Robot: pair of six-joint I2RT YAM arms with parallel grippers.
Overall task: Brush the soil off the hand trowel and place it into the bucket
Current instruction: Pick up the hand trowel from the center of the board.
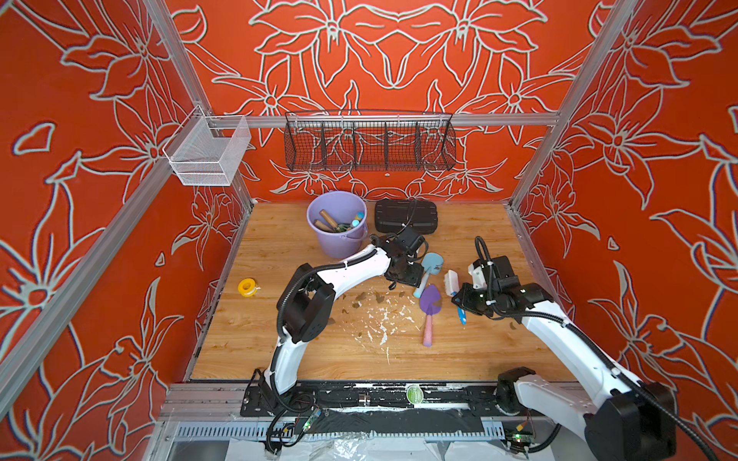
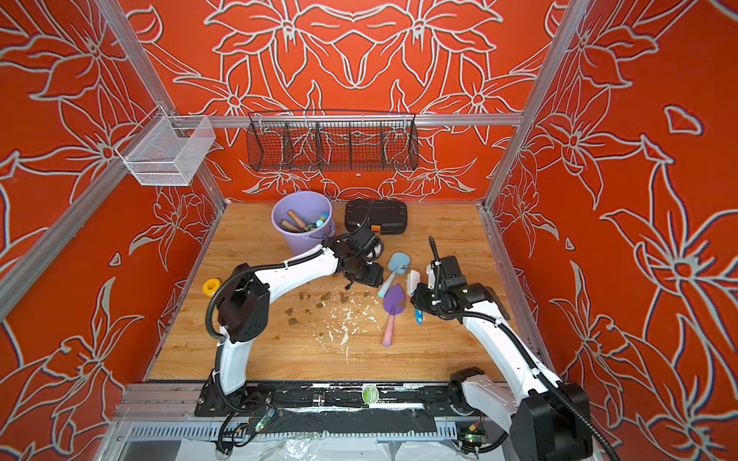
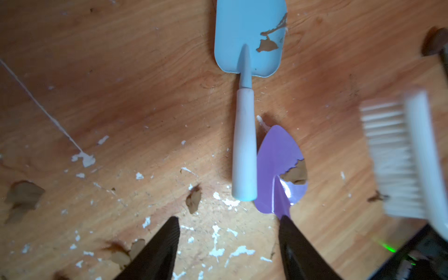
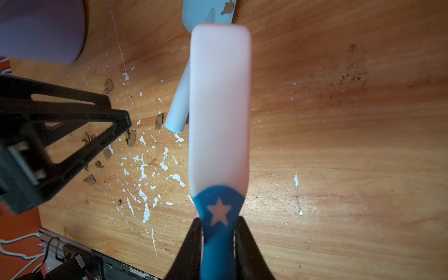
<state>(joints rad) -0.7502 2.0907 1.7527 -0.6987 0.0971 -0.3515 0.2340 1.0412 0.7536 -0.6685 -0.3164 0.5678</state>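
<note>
Top views: blue trowel blade rearward (handle frontward, slightly left)

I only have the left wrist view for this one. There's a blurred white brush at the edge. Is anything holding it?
Observer: Yes. The right gripper is shut on the brush, clamping its blue handle.
Operator: I can't find the bucket anywhere. Where is it?
Observer: The bucket stands at the far side of the table, beside a black case.
Operator: Is anything in it yet?
Observer: Yes, in both top views wooden tool handles and a blue-handled tool stick up inside it.
</note>
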